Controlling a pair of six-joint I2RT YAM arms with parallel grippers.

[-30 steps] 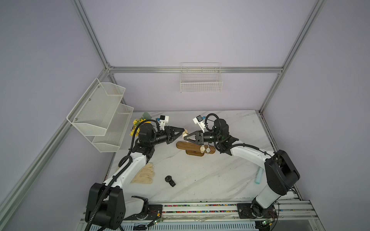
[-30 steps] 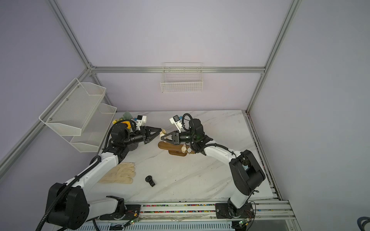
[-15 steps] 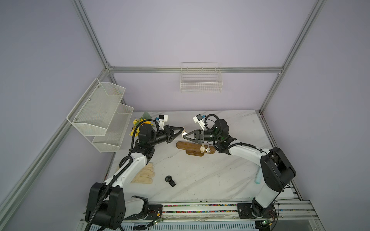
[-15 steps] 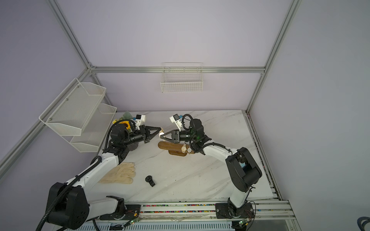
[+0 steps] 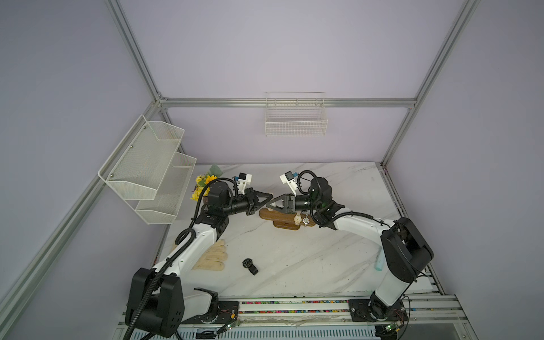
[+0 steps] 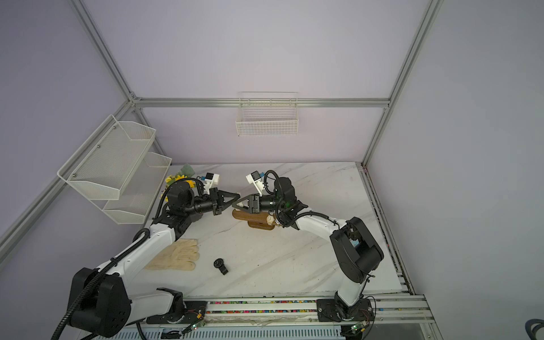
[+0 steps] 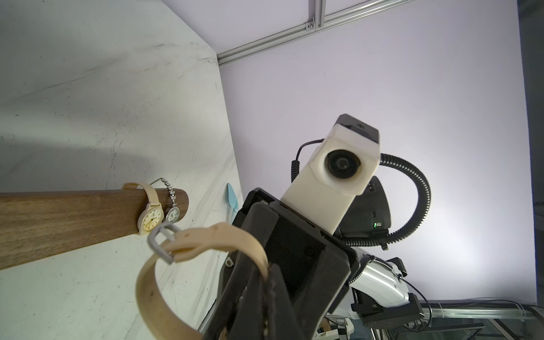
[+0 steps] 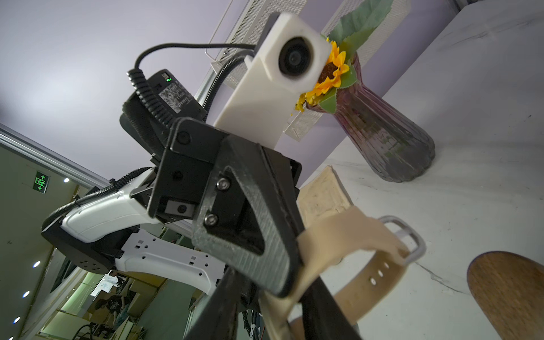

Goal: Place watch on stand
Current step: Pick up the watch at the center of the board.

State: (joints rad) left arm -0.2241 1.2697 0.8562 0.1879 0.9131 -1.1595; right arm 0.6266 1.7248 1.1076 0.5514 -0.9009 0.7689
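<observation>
In the left claw (image 5: 270,196), watch (image 7: 223,239)

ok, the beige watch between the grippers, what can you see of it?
The beige watch shows only its strap: matte, rubbery-looking, buckled into a loop by a silver buckle, with punched holes; no dial is visible. It hangs in the air just off the rounded end of the wooden stand, not touching it. The left gripper is shut on the strap; the right gripper has its jaws apart around it.
</observation>
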